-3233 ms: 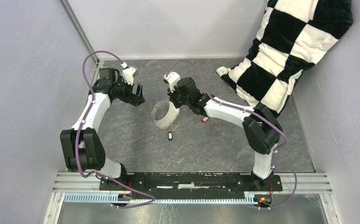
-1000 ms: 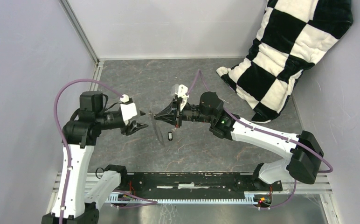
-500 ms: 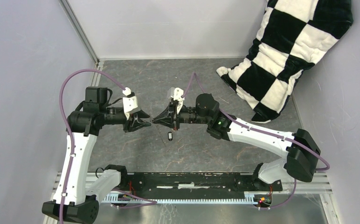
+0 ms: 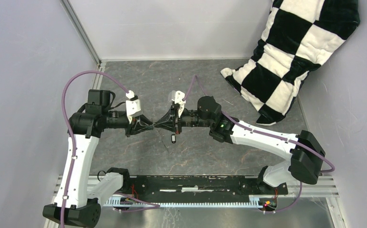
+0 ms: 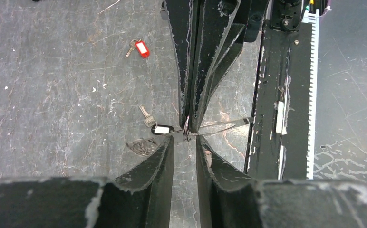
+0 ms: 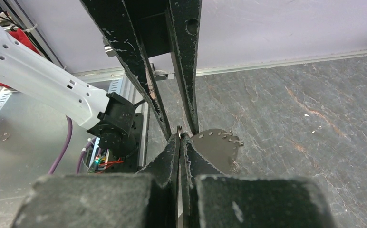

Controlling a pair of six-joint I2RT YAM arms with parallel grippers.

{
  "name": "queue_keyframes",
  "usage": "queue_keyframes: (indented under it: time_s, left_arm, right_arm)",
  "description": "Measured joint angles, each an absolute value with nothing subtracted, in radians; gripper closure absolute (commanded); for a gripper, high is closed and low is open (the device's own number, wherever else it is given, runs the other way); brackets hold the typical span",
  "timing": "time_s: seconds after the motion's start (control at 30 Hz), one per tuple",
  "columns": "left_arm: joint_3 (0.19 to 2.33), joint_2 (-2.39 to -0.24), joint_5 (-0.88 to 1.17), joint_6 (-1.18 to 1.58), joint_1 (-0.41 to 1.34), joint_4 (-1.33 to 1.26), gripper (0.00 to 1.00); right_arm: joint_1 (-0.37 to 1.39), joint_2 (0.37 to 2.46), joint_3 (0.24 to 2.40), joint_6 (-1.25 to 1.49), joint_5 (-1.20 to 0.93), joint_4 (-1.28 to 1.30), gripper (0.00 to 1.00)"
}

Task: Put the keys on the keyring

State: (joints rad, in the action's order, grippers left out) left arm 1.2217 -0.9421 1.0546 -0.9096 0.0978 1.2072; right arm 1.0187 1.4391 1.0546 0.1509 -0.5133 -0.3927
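My left hand [image 5: 185,148] has its two fingers a little way apart, with a thin gap between them. They point straight at the keyring [image 6: 222,137]. The ring's thin wire runs across just past their tips. I cannot tell if they touch it.

My right hand [image 6: 179,140] comes at the keyring from the other side, so the two hands meet tip to tip. Its fingers are pressed tight together. They pinch the keyring's wire and hold the ring up above the desk [image 5: 53,95]. I see the ring almost edge-on. The side with the little metal bits sticks out to one side of the pinch.

The black key [image 5: 161,129], the one with the pale spot, lies flat on the desk just beside the keyring, close under the hands. A small silver blade hangs on it. The red key [image 5: 142,48] lies on the desk too, well apart from the keyring.

A black and white checked cushion [image 4: 295,52] leans in the back corner, far from the keyring.
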Motion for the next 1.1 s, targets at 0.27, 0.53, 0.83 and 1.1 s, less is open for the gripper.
queue_keyframes:
  time_s: [0.27, 0.53, 0.83, 1.1]
  left_arm:
    - [1.222, -0.957, 1.055, -0.910, 0.104, 1.210, 0.76]
    - [1.222, -0.964, 1.055, -0.920, 0.112, 1.223, 0.82]
    - [1.222, -0.967, 1.050, -0.951, 0.121, 1.227, 0.83]
    - [1.229, -1.002, 1.051, -0.958, 0.127, 1.249, 0.98]
  right_arm:
    - [1.021, 1.441, 1.064, 0.149, -0.514, -0.386, 1.00]
    - [1.026, 1.447, 1.074, 0.142, -0.514, -0.378, 1.00]
    - [1.031, 1.451, 1.078, 0.132, -0.514, -0.371, 1.00]
    - [1.030, 1.452, 1.079, 0.117, -0.506, -0.356, 0.98]
